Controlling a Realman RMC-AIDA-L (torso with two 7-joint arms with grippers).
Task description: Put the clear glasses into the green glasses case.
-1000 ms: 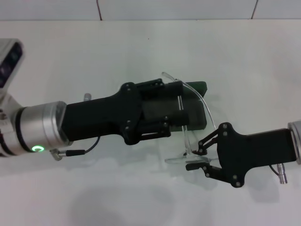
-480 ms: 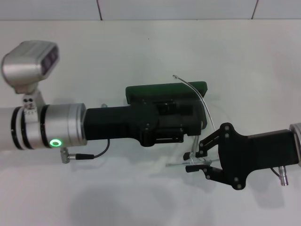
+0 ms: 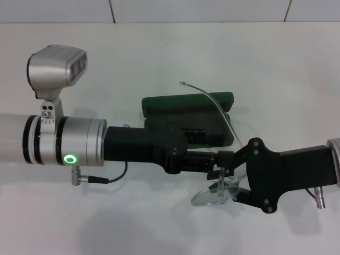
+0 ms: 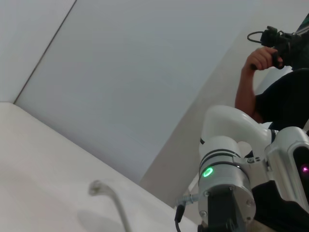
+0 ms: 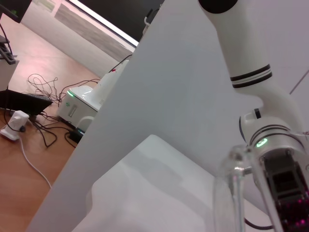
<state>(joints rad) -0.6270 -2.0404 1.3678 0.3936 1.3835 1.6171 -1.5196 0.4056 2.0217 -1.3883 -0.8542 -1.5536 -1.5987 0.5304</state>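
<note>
Your right gripper is clenched on the clear glasses, lifted off the counter, one temple arching back over the open green glasses case just beyond. Your left gripper meets it there; whether it's clenched, you cannot tell.

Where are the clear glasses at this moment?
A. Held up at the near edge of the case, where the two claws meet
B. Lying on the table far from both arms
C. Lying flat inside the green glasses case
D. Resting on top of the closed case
A: the clear glasses hang by the green glasses case, where the right claw meets the left claw.
</note>
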